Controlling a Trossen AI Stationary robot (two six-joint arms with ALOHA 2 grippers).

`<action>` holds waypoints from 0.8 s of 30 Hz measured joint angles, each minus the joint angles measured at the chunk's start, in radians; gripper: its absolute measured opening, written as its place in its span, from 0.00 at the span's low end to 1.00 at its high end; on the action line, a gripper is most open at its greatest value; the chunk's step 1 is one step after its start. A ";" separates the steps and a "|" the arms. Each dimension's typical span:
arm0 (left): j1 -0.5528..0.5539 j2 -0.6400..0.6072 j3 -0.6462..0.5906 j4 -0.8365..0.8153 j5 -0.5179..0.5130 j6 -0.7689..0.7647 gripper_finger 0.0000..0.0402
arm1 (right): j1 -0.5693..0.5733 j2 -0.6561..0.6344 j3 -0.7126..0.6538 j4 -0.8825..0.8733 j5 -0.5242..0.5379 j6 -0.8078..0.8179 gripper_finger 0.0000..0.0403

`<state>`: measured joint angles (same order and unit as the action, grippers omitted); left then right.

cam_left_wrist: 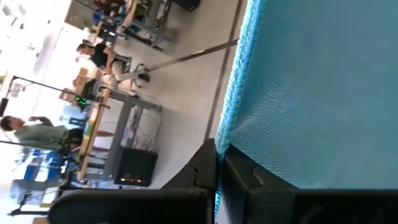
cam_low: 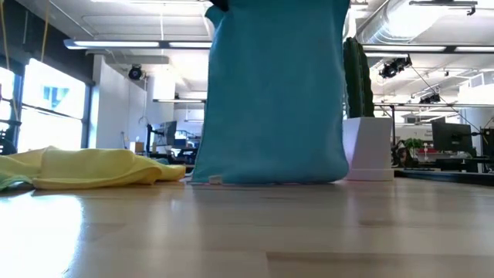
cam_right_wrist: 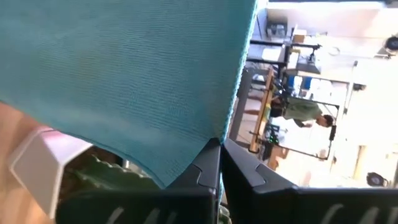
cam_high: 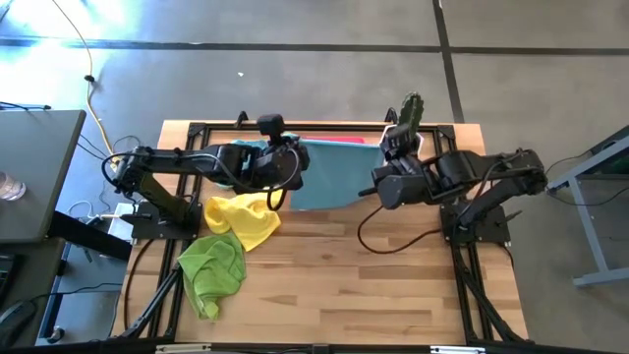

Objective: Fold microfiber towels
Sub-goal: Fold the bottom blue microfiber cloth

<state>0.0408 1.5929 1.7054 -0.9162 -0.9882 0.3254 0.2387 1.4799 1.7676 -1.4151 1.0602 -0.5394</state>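
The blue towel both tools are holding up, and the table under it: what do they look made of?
Blue towel: soft woven or knit cloth, matte, likely microfiber; fine ribbed texture and a stitched looped edge show in the left wrist view. Table: light wood planks with visible grain and joints, smooth, slight sheen.

A towel hangs between the left claw and right claw.

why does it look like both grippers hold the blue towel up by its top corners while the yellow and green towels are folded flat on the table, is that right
Not quite: the yellow towel and green towel lie crumpled, not folded, as the high view shows. The left gripper and right gripper do hold the blue towel up by its top corners.
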 joint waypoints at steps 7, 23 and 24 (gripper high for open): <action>-0.064 -0.001 0.000 -0.017 0.046 -0.049 0.00 | 0.022 0.000 0.000 -0.007 -0.046 0.103 0.00; -0.412 0.152 0.000 -0.103 0.636 -0.714 0.00 | 0.251 0.225 0.000 -0.119 -0.890 0.747 0.00; -0.431 0.177 0.000 -0.098 0.642 -0.737 0.00 | 0.268 0.248 0.000 -0.118 -0.914 0.764 0.00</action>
<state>-0.3901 1.7697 1.7050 -1.0138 -0.3463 -0.4116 0.5066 1.7274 1.7676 -1.5331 0.1460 0.2250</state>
